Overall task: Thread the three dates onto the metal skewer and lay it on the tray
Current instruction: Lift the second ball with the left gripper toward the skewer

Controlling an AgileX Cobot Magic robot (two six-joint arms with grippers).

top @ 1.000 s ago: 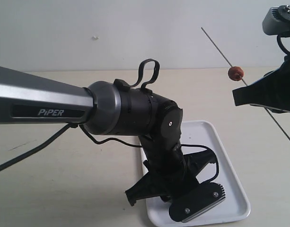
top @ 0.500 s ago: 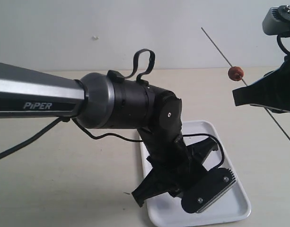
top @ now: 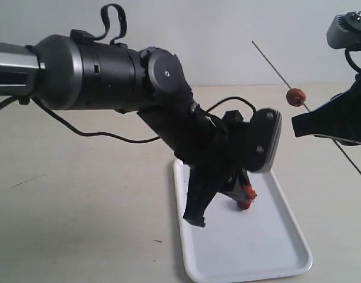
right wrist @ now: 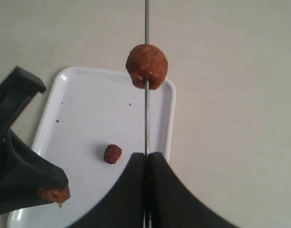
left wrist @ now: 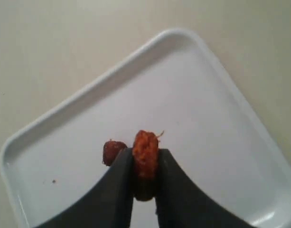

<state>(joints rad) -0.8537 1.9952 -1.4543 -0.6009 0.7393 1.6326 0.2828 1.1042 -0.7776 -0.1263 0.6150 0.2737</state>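
My left gripper (left wrist: 145, 156) is shut on a reddish-brown date (left wrist: 145, 153) and holds it above the white tray (left wrist: 221, 104); the same date (top: 247, 193) peeks out below the gripper in the exterior view. A second date (left wrist: 112, 151) lies on the tray just behind it, also seen as a small date (right wrist: 112, 154) in the right wrist view. My right gripper (right wrist: 146, 159) is shut on the thin metal skewer (right wrist: 146, 23), held slanting in the air at the right. A third date (right wrist: 146, 65) is threaded on the skewer (top: 274, 63), a date (top: 295, 95) above the gripper.
The tray (top: 280, 247) lies on a beige table (top: 80, 224) before a pale wall. The left arm's dark body (top: 109, 71) stretches in from the left and hides part of the tray. A few dark specks (right wrist: 57, 120) mark the tray.
My left arm has risen from the tray's near end and swung up and back, now holding a date. The right gripper and skewer have barely moved.
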